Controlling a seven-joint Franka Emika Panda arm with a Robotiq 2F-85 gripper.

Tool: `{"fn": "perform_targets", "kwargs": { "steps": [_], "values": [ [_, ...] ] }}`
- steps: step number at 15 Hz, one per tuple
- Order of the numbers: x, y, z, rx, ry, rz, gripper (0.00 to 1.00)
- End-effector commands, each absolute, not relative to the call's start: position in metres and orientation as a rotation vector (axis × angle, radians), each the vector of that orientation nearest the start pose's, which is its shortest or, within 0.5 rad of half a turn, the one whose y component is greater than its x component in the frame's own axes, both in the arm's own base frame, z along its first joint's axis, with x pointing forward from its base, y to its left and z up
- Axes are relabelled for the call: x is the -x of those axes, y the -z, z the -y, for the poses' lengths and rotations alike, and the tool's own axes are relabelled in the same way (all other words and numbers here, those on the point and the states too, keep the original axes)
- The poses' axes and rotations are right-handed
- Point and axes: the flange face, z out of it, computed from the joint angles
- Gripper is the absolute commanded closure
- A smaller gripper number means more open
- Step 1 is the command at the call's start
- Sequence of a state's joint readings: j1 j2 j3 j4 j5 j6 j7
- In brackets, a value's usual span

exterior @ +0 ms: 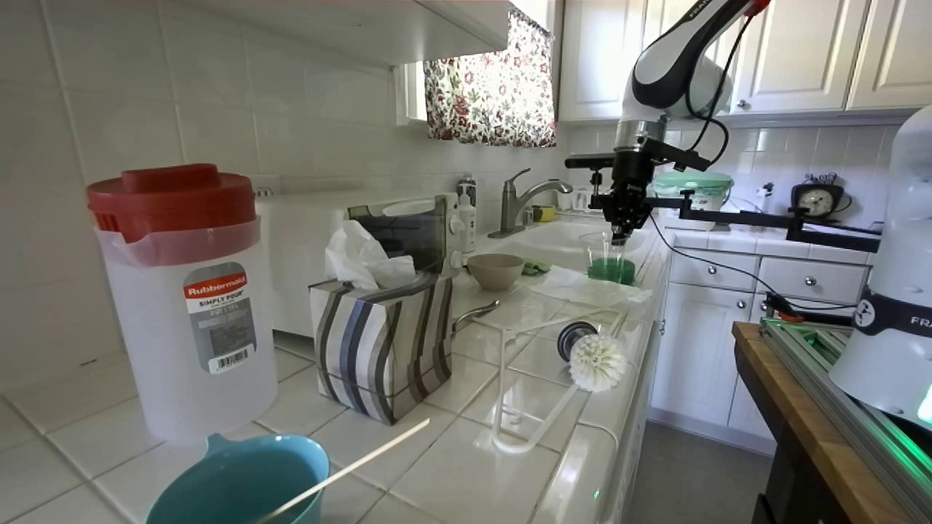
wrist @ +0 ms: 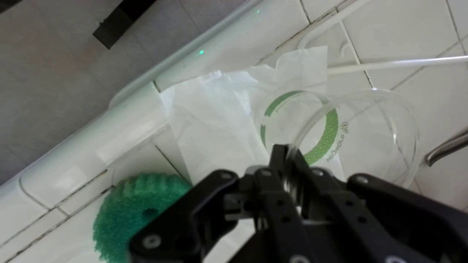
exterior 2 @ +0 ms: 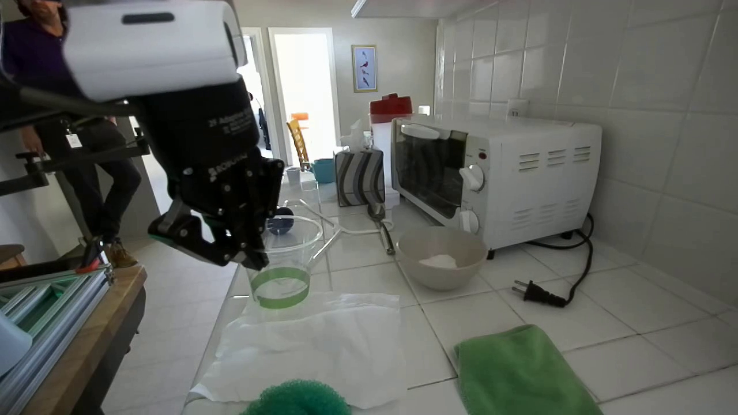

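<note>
In an exterior view, the plastic cup (exterior 2: 288,271) is over the far end of the paper towel (exterior 2: 317,346) on the surface (exterior 2: 478,311). The bowl (exterior 2: 441,279) sits right of the cup, the toaster oven (exterior 2: 542,173) behind the bowl. Left of the oven stands the tissue box (exterior 2: 360,178), before the pitcher (exterior 2: 390,112). In front, the scrubber (exterior 2: 297,399) lies left of the cloth (exterior 2: 522,369).

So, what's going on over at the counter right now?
The robot arm has its fingers shut on the rim of a clear plastic cup with a green band. The cup is roughly upright over a white paper towel; whether it rests there or hangs just above, I can't tell. A green sponge lies nearby, and a beige bowl sits by the toaster oven. A person stands in the background.
</note>
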State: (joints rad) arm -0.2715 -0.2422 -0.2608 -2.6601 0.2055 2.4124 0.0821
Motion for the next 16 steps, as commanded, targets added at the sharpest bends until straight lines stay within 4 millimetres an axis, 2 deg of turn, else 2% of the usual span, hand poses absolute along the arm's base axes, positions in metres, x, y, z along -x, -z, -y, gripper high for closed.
{"fn": "perform_targets", "kwargs": {
  "steps": [1,2,10,14,16],
  "values": [
    [-0.357,-0.318,0.202,2.745,0.006,-1.114,0.67],
    [-0.357,-0.318,0.202,2.744,0.006,-1.115,0.62],
    [-0.355,-0.321,0.201,2.735,0.000,-1.127,0.01],
    [-0.341,-0.333,0.194,2.774,-0.128,-1.105,0.00],
    [-0.328,-0.351,0.189,2.797,-0.180,-1.074,0.00]
  ]
}}
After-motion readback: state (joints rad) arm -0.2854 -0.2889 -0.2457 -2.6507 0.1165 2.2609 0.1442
